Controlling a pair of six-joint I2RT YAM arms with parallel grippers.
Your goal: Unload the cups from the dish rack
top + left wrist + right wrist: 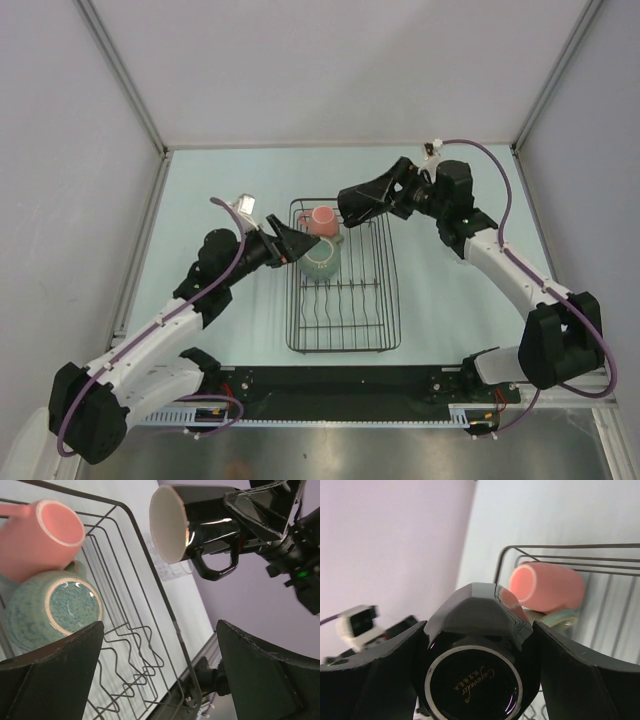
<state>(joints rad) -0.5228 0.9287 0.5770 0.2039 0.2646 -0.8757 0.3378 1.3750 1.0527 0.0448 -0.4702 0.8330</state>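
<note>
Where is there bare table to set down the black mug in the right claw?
Bare table lies between the dish rack's right rim and the right arm, and in the far-left corner beyond the left arm. The rack's far-left corner is crowded: pink mug, green cup and the open left claw.

Table (430, 300) in a walled booth
Its mint top fills mid-frame, grey walls (330, 70) above, black rail (340, 385) along the bottom.

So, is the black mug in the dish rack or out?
Out: the right end effector holds the black mug lifted clear of the dish rack.
</note>
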